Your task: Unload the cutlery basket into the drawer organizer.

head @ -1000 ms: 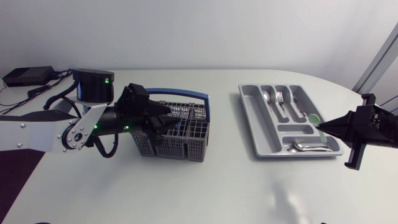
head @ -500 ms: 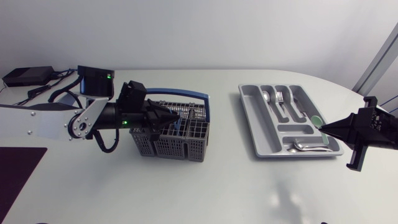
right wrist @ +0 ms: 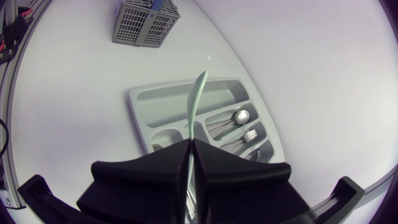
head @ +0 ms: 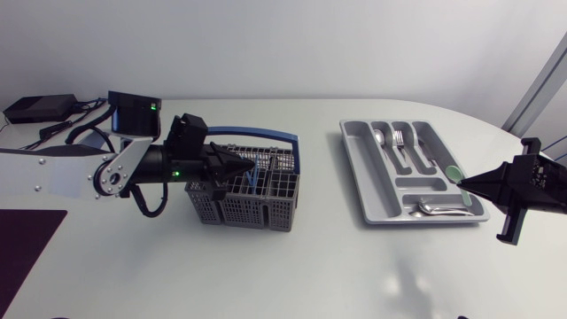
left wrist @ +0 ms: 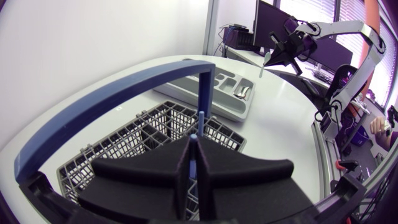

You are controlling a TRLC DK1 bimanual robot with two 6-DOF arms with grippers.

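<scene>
The grey cutlery basket with a blue arched handle stands left of centre. My left gripper reaches into its top and is shut on a slim blue utensil handle that stands upright in a compartment. The grey drawer organizer lies to the right, holding a spoon, a fork and other silver cutlery. My right gripper hovers at the organizer's right edge, shut on a pale green spoon whose bowl points over the tray.
A black box with cables sits at the table's far left corner. The basket appears far ahead of the right gripper. Bare table lies between basket and organizer and along the front.
My left gripper has closed on the blue utensil in the basket, and has turned slightly at the same height. The right arm with the green spoon has barely moved.
</scene>
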